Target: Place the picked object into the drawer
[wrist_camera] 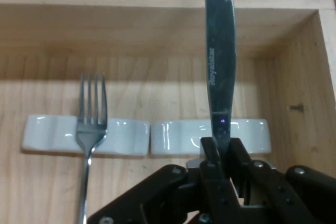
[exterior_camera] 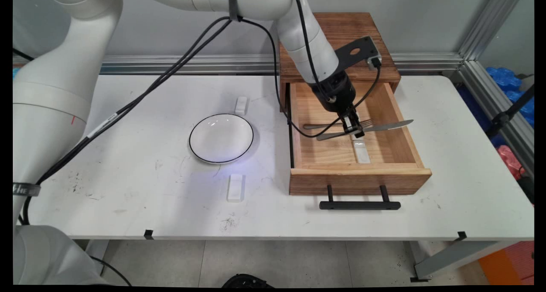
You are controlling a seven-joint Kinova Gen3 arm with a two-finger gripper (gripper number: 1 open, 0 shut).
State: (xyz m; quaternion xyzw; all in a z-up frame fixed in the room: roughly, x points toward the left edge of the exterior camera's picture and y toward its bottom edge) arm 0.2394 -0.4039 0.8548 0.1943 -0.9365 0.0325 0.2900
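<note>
**Knife pinched over the open drawer**

Clamped between the fingers of the black two-finger gripper: a long grey steel table knife, gripped near mid-length, blade level and pointing toward the right wall of the open light-wood drawer. Held clear above the drawer floor, handle end trailing toward the drawer's left wall. Seen in the hand view with the blade rising straight up from the closed gripper, edge-on grip across the flat, probably chosen to keep the thin metal from twisting.

Inside the drawer, below the knife: a grey steel fork with its neck propped on a white glazed ceramic cutlery rest, tines just past it. Beside that, directly beneath the blade, a second white ceramic rest, bare. Only one white rest plainly visible in the main view, toward the drawer's front panel.

Behind the drawer, its brown wooden cabinet box; in front, a black bar handle. Left of the drawer, well apart on the white table: a shallow white bowl with a thin black rim, flanked by two more small white rests, one behind it, one in front.

In the way: drawer walls close on either side of the long knife, fork lying near, black cable drooping into the drawer's left part.
</note>
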